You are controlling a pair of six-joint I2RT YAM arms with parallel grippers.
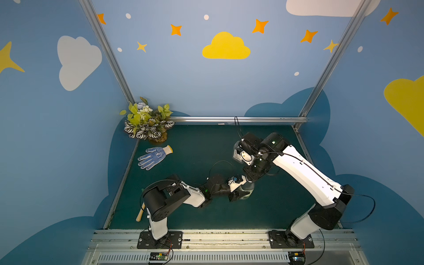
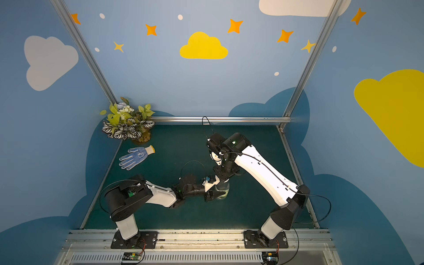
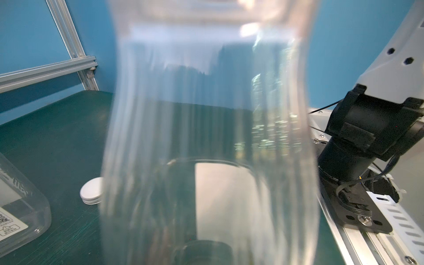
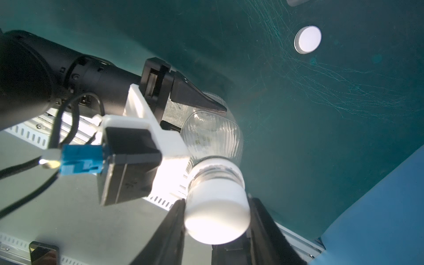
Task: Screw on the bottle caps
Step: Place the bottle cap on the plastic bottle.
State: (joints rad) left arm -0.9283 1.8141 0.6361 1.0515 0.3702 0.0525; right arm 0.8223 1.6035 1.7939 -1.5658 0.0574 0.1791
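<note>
The left end effector [image 1: 241,191] was clenched on the body of the slim bottle [image 4: 213,137], which stood upright near the middle of the counter [image 1: 195,149]. The right end effector [image 4: 216,213] grasped the white cap [image 4: 218,222] seated on the bottle's neck. The other cap [image 4: 308,39] lay loose on the counter, near the square bottle [image 3: 20,206] farther back. If the cap sat tilted, twisting would likely cross-thread it. A weak side grip could let the ribbed bottle spin with the cap, or tip over.

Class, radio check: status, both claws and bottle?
Left claw shut on bottle. Right claw shut on cap atop it. Second cap loose on mat.
</note>
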